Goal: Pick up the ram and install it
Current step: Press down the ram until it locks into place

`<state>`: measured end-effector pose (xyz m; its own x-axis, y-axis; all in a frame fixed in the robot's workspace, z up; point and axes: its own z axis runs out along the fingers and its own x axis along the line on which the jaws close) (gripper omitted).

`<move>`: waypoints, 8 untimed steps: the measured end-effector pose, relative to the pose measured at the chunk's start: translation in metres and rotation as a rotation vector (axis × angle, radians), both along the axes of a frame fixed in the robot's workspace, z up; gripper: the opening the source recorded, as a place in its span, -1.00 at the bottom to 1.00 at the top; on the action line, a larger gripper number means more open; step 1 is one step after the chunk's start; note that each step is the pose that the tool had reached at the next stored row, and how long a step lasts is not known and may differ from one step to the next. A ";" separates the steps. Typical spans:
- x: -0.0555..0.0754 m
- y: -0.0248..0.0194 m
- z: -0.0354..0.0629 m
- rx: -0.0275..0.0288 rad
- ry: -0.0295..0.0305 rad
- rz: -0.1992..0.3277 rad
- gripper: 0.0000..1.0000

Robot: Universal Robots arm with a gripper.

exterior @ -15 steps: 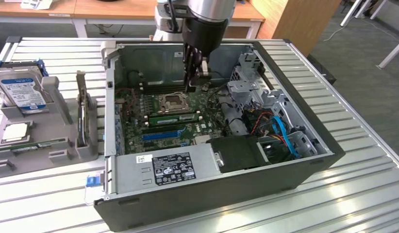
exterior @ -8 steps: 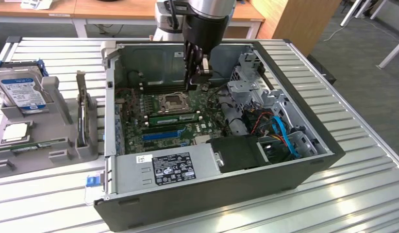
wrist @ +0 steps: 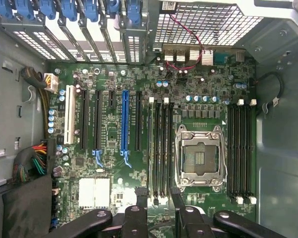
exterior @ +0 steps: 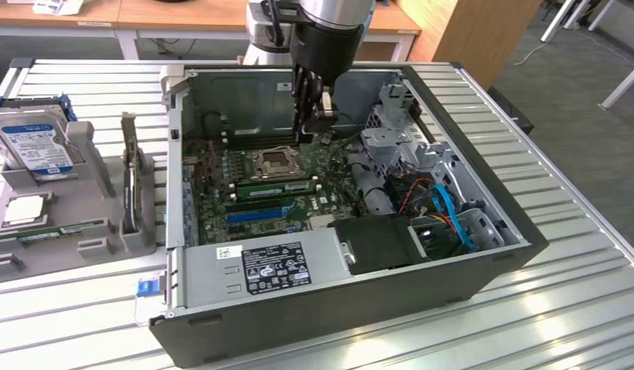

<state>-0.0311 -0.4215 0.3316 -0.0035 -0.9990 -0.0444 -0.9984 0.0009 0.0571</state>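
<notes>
The arm reaches straight down into the open computer case (exterior: 328, 324) on the desk (exterior: 585, 308), its tool (exterior: 315, 129) partly open and empty above the motherboard (wrist: 134, 173). The ram (exterior: 276, 186) stands in a slot beside the CPU socket (wrist: 198, 154), and the metal drive cage (exterior: 389, 142) crowds close alongside the tool.

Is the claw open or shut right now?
Open: the claw has its fingers apart, nothing between them, above the motherboard.

Silver-and-black arm (exterior: 328, 31), black gripper (wrist: 158, 210) (bolted linkage bars)
</notes>
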 end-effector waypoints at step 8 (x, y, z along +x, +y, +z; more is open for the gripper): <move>0.000 0.0000 0.0000 0.0000 0.0000 0.000 -0.54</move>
<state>-0.0311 -0.4215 0.3316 -0.0035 -0.9990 -0.0444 -0.9984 0.0009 0.0571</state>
